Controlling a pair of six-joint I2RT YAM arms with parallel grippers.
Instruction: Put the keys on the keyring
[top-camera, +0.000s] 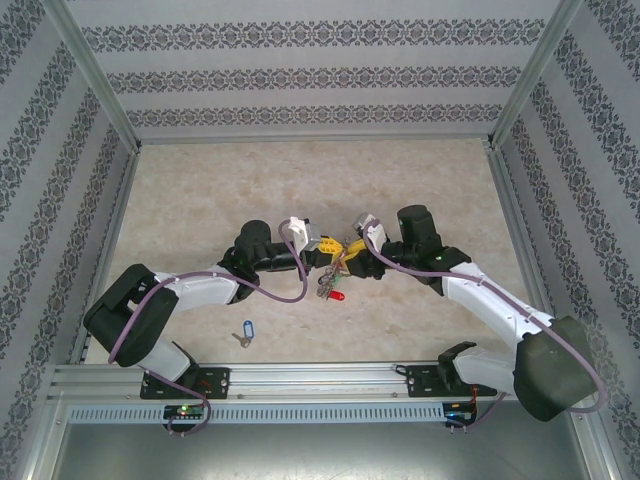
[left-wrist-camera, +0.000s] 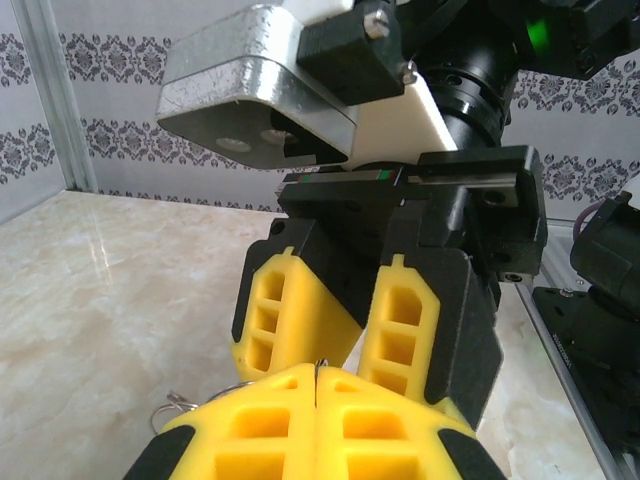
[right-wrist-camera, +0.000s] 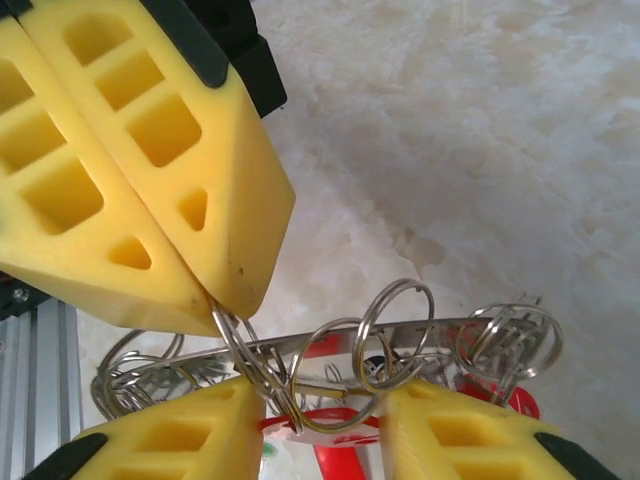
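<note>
My left gripper (top-camera: 325, 255) hangs over the table's middle, shut on a thin wire ring of the keyring (right-wrist-camera: 440, 328); the wire shows between its pressed fingertips (left-wrist-camera: 318, 385). The keyring is a grey metal band strung with several small split rings. In the top view it dangles between both grippers (top-camera: 330, 272). My right gripper (right-wrist-camera: 320, 430) faces the left one (right-wrist-camera: 215, 300), and its open jaws straddle a few split rings and a red-tagged key (right-wrist-camera: 345, 465). That red tag hangs below the ring (top-camera: 337, 294). A blue-tagged key (top-camera: 245, 330) lies on the table, near the left arm.
Patterned walls on metal frame posts (top-camera: 100, 90) enclose the marble-look table (top-camera: 300, 180). An aluminium rail (top-camera: 320, 380) at the near edge carries both arm bases. Free table surface lies behind the grippers.
</note>
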